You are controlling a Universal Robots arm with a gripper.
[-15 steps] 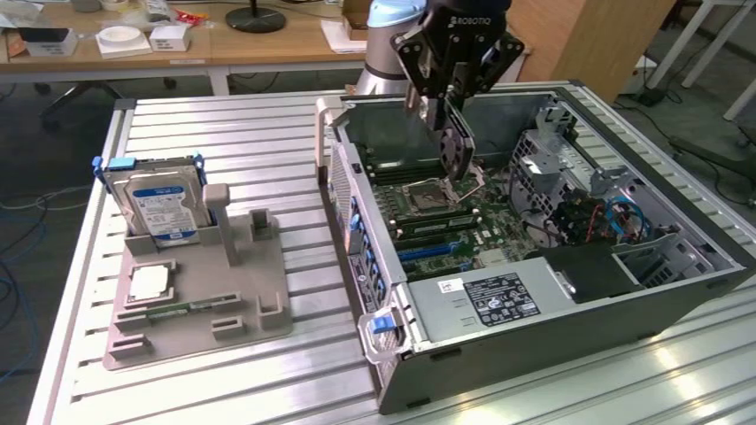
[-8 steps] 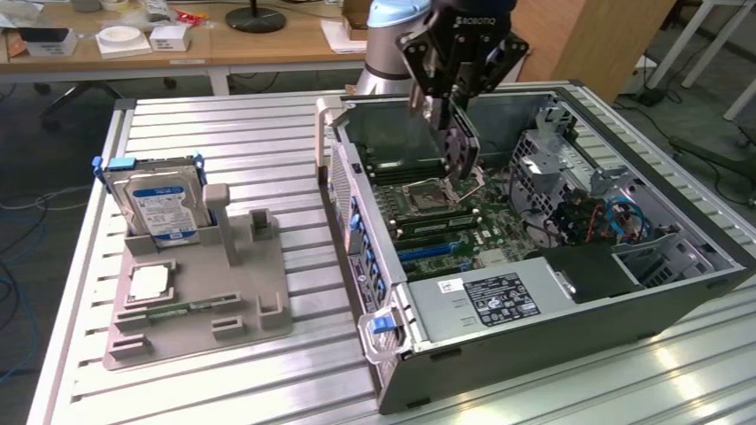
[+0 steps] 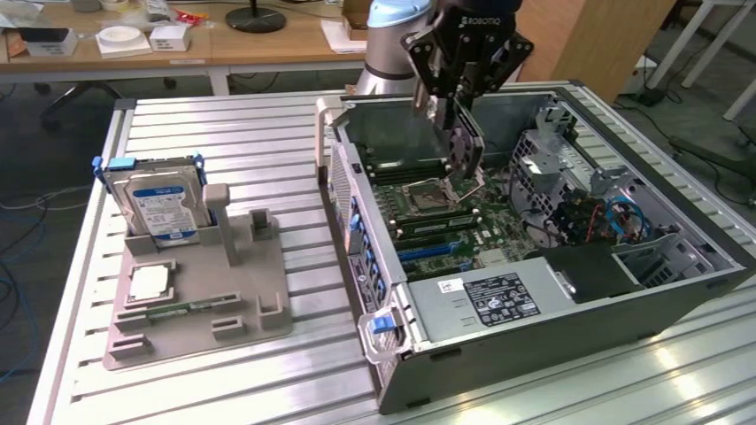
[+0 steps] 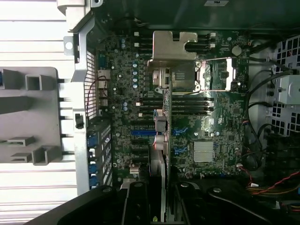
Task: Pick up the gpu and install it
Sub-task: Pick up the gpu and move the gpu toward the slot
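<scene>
Exterior view: the gripper [image 3: 456, 104], jaws closed narrow on the gpu [image 3: 469, 150], held the card upright on edge above the motherboard [image 3: 466, 217], near the far wall of the open computer case [image 3: 354, 190], apparently so its connector edge faced the expansion slots [image 3: 431, 251].

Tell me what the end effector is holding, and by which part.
The end effector grips the gpu, hanging upright over the open computer case, by its upper edge, pinching both flat faces; the metal bracket end is free.
</scene>
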